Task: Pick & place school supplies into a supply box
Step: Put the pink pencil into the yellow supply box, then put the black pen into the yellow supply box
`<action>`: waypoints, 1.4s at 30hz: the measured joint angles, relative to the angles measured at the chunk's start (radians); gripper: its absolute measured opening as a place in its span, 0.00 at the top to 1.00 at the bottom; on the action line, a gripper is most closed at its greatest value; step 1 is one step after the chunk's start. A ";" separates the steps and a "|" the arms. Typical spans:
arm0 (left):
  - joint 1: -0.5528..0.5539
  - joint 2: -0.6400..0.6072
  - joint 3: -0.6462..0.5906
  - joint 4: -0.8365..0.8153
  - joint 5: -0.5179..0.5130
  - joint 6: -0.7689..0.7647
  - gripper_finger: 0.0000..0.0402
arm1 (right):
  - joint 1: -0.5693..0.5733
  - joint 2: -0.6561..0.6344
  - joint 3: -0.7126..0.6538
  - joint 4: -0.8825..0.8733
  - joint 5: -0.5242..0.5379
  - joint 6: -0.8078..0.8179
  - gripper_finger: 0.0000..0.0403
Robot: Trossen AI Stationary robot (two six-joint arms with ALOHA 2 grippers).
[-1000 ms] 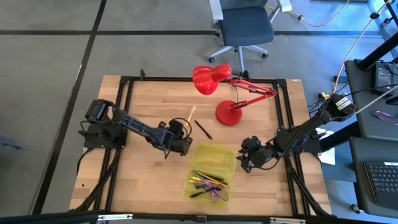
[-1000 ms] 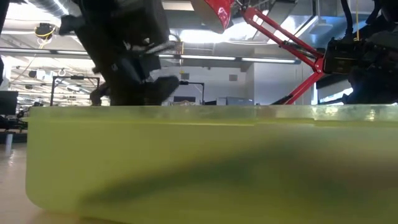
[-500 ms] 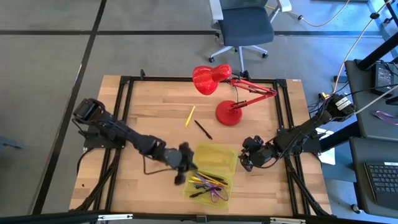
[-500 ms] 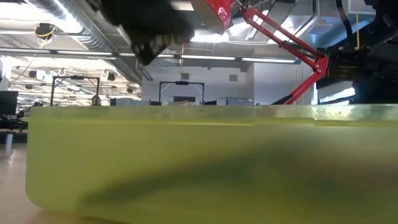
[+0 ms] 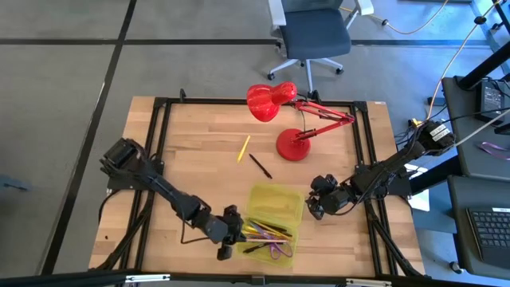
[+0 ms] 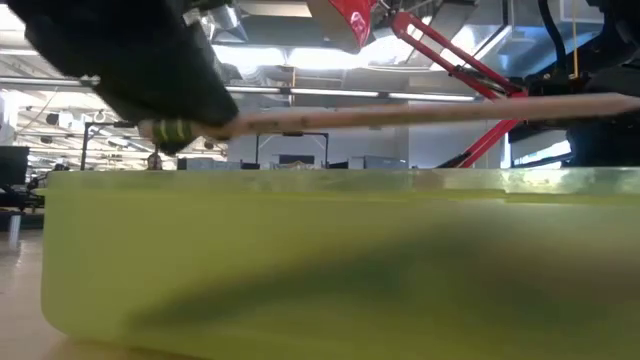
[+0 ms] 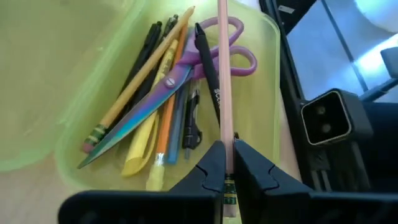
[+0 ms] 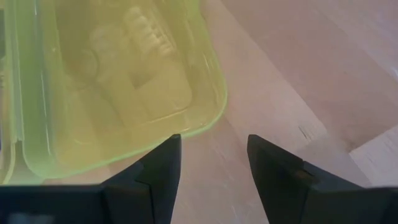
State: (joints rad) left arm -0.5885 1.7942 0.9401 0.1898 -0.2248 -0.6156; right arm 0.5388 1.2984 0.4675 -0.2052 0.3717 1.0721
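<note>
The supply box point(image 5: 276, 201) lies open on the table's near middle, a translucent yellow-green tray in two halves. Its near half point(image 7: 264, 43) holds pens, pencils and purple-handled scissors point(image 7: 186, 68). My left gripper point(image 5: 231, 233) is at that half's left end, shut on a pale pink pencil point(image 7: 222, 74) that reaches out over the box point(image 6: 320, 260). My right gripper point(image 5: 317, 206) stands open over bare wood point(image 8: 214, 146) beside the far half's right corner point(image 8: 205, 106). A yellow pencil point(image 5: 244, 148) and a black pen point(image 5: 260, 166) lie flat on the table behind the box. My left gripper pinches the pink pencil between its two fingers point(image 7: 214, 165) near its eraser end, with the green ferrule point(image 6: 172, 130) just behind them. It comes from the table's left, slanting down. The pencil sticks forward along the fingers, about level, clear above the box's rim point(image 6: 420, 113).
A red desk lamp point(image 5: 279, 119) stands at the far middle, its base point(image 5: 292, 145) on the wood. Black frame rails point(image 5: 159, 143) run along the table's left and right sides. A camera block point(image 7: 326, 118) sits past the box's near end.
My left gripper has swung from the table's middle, left of the box, toward the near edge and now sits at the left end of the box's near half. It has rolled and tipped as it went, staying shut. The pink pencil now lies level across the box.
</note>
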 joint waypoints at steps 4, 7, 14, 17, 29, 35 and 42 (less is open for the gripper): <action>0.004 0.054 0.000 0.065 0.008 -0.001 0.98 | 0.000 0.000 0.000 0.007 0.000 0.000 0.53; 0.009 0.073 0.000 0.106 0.018 -0.004 0.98 | 0.000 0.000 0.000 0.007 0.000 0.000 0.53; 0.015 0.089 0.000 0.102 0.018 -0.091 0.98 | 0.000 0.000 0.000 0.007 0.000 -0.003 0.53; 0.014 0.094 0.000 0.095 0.043 -0.114 0.97 | 0.000 0.000 0.000 0.007 0.000 -0.005 0.53; 0.016 0.094 0.000 0.101 0.041 -0.081 0.83 | 0.000 0.000 0.000 0.007 0.000 -0.008 0.53; 0.044 0.057 0.000 0.091 0.057 -0.040 0.79 | -0.006 0.000 0.030 0.029 0.001 -0.077 0.53; 0.095 -0.130 0.000 -0.165 0.055 0.104 0.78 | -0.108 0.000 0.174 0.032 0.001 -0.297 0.53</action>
State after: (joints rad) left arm -0.4938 1.6642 0.9405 0.0250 -0.1696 -0.5111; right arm 0.4309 1.2984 0.6418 -0.1736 0.3725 0.7752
